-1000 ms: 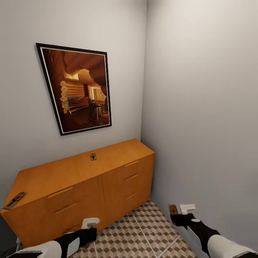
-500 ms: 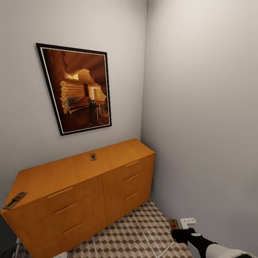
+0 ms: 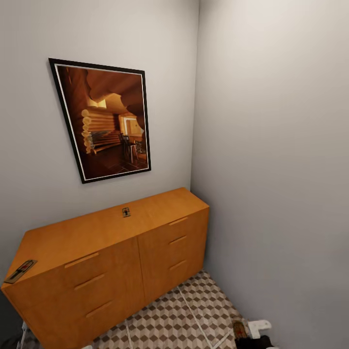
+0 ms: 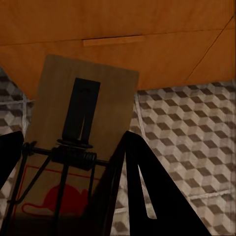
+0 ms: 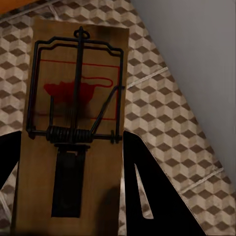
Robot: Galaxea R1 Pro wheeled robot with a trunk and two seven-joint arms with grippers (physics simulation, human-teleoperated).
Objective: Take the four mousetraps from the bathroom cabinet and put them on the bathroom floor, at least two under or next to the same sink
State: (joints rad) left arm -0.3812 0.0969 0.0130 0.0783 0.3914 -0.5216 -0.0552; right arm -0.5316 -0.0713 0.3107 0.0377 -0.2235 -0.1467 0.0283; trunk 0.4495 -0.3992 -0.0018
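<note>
The orange-brown cabinet (image 3: 111,252) stands against the wall. One mousetrap (image 3: 126,212) lies on the middle of its top, and another mousetrap (image 3: 20,270) lies at its left end. My left gripper (image 4: 69,196) is shut on a tan mousetrap (image 4: 83,123), held low in front of the cabinet's drawers (image 4: 118,44) above the bathroom floor (image 4: 187,128). At the lower right my right gripper (image 3: 248,335) is shut on a further mousetrap (image 3: 238,328). The right wrist view has that gripper (image 5: 73,196), the trap (image 5: 73,73) and cube-pattern tiles (image 5: 162,123) beneath. The sink is out of view.
A framed picture (image 3: 104,118) hangs above the cabinet. The grey side wall (image 3: 271,169) runs close along the right, leaving a narrow strip of tiled floor (image 3: 194,310) between it and the cabinet. The corner lies behind the cabinet's right end.
Both arms have dropped. The left gripper has left the head view at the bottom, and the right gripper with its mousetrap has sunk to the bottom edge. The camera has held still.
</note>
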